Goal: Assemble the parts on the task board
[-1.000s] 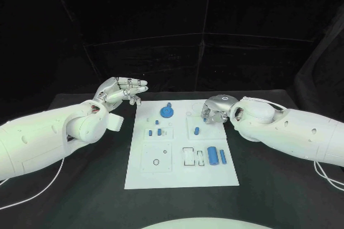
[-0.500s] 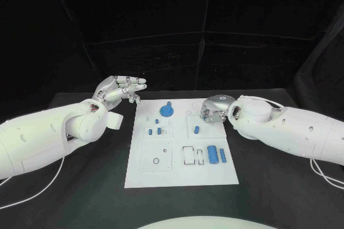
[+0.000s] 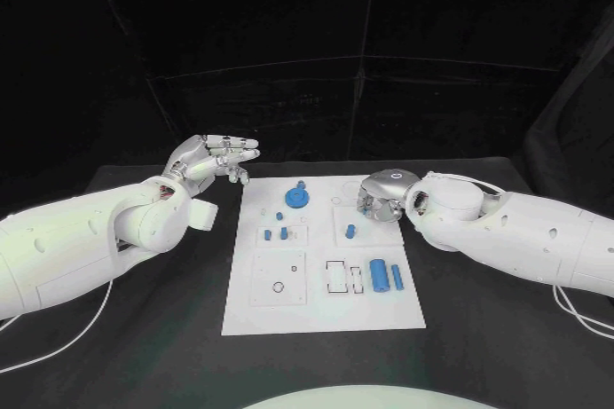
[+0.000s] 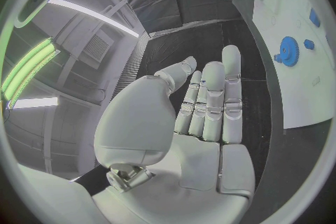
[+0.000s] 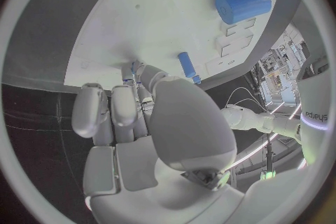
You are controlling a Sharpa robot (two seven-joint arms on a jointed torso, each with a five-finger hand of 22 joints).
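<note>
Shows the right hand (image 3: 381, 196) right of centre in the head view, bent down over the upper right corner of the white task board (image 3: 320, 311). Fingers curled inward, tips at or just above the plate's surface. Pinching a small blue peg, with the fingertips visible in the right wrist view. Probably lowered there to work a seat in that corner.

Shows the left hand (image 3: 211, 161) at upper left, raised off the table just beside the board's upper left corner. Fingers straight and side by side, palm bare, holding nothing. Probably parked clear of the work.

Moving outward across the board:
- A small blue peg (image 3: 352, 232) just below the right hand, standing upright on the plate.
- A blue gear (image 3: 297, 197) near the top centre, lying flat.
- Short blue pegs (image 3: 275, 234) left of centre, too small to judge whether seated.
- A thick blue cylinder (image 3: 380, 275) at lower right, on its side, long axis up and down the frame.
- A thin blue bar (image 3: 397, 278) just beside it, parallel.

Likely loose and awaiting placement, judging by the open cutouts to the left of the cylinder.
</note>
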